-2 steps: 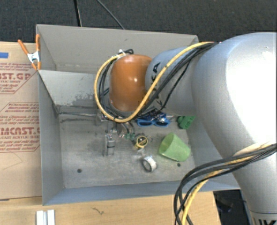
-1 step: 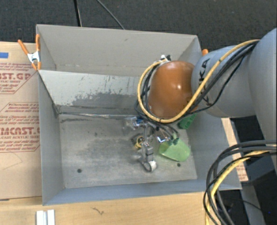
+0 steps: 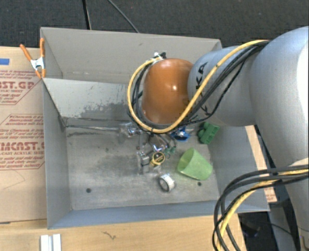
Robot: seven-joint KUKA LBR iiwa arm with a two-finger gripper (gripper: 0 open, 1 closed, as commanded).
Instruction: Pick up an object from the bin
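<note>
My gripper hangs below the orange dome, low over the middle of the bin floor. A small yellow-and-black ring-shaped piece sits right against its right side; whether it is held cannot be made out. A small white roll lies just in front of the gripper, towards the bin's near wall. A light green cup lies on its side to the right of the gripper. A small blue piece peeks out under the dome's edge.
A dark green block lies at the right of the bin, half under the arm. The arm and its cables cover the bin's back right part. The left half of the floor is bare scuffed metal.
</note>
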